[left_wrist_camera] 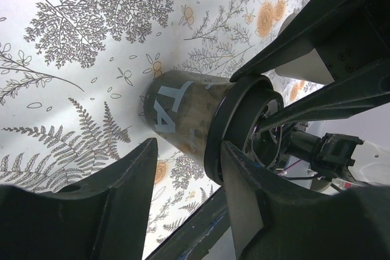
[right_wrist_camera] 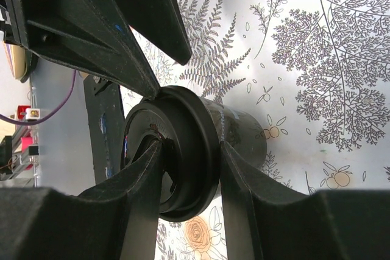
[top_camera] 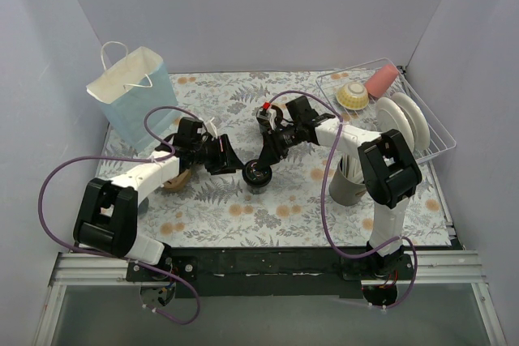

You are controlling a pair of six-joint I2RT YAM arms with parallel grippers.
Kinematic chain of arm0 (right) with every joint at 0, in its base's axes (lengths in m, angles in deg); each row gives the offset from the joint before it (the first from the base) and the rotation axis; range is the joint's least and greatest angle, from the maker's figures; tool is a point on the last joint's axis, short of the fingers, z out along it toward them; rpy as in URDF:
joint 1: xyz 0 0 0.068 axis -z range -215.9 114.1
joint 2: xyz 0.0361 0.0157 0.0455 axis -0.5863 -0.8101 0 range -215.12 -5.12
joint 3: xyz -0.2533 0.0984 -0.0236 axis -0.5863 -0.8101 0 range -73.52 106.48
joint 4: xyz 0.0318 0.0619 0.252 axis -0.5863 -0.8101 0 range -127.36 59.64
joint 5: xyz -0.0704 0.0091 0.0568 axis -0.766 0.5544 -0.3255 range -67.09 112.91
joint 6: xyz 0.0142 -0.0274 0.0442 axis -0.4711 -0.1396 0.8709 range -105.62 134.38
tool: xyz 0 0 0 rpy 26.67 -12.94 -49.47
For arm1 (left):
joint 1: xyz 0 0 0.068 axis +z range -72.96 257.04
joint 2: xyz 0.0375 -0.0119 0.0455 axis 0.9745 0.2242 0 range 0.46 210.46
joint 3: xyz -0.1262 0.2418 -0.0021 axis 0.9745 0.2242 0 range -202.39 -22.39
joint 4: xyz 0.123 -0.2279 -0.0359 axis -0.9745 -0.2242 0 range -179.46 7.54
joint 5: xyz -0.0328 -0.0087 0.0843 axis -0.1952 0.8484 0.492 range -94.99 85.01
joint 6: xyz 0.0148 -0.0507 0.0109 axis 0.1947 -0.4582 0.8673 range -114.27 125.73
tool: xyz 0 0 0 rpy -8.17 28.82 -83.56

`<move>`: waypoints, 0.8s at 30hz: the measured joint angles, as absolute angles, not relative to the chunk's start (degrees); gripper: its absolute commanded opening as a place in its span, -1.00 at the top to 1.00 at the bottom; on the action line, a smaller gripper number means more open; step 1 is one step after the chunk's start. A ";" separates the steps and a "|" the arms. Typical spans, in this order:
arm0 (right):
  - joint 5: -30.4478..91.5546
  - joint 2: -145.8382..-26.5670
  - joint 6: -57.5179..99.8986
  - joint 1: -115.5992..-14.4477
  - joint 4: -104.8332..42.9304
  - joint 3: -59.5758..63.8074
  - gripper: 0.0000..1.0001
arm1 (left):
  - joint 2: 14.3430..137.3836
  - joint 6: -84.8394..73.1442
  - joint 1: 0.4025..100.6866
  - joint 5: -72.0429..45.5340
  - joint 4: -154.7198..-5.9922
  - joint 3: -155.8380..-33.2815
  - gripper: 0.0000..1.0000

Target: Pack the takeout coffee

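A small black coffee cup (top_camera: 258, 173) with white lettering and a round black lid is at the middle of the floral cloth. My right gripper (top_camera: 264, 161) is shut on its lid rim, one finger on top of the lid and the other under the rim, as the right wrist view (right_wrist_camera: 191, 147) shows. My left gripper (top_camera: 233, 163) is open just left of the cup. In the left wrist view the cup (left_wrist_camera: 183, 111) lies just beyond my open fingers (left_wrist_camera: 131, 196), the lid (left_wrist_camera: 234, 129) beside the right finger. I cannot tell whether the cup rests on the cloth.
A light blue paper bag (top_camera: 134, 96) stands at the back left. A grey holder with white utensils (top_camera: 349, 182) stands by the right arm. A wire dish rack (top_camera: 405, 111) with plates, a bowl and a pink cup is at the right. A brown round thing (top_camera: 176, 180) lies under the left arm.
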State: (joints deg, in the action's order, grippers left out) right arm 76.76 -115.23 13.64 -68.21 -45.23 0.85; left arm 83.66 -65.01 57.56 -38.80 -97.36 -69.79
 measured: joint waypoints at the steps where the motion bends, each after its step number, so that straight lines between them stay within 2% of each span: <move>1: 76.76 -115.23 13.64 -68.21 -45.27 0.85 0.32 | 83.66 -65.20 57.58 -38.77 -97.07 -69.63 0.14; 9: 76.87 -115.20 13.71 -68.15 -43.66 0.00 0.35 | 83.02 -69.18 57.71 -38.53 -92.57 -66.36 0.39; 17: 77.94 -114.57 14.45 -67.93 -38.93 -2.56 0.36 | 80.57 -74.69 57.69 -38.36 -84.13 -60.24 0.42; 20: 78.24 -114.57 14.58 -67.80 -38.17 -2.84 0.36 | 79.85 -76.48 57.19 -37.44 -81.92 -58.82 0.39; 24: 78.61 -114.96 13.77 -67.86 -39.74 -1.66 0.32 | 77.58 -77.71 56.33 -34.80 -82.71 -58.03 0.20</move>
State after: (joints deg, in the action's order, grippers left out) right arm 78.61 -114.96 13.77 -67.86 -39.74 -1.66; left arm 77.58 -77.71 56.33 -34.80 -82.71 -58.03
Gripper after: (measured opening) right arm 0.448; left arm 0.355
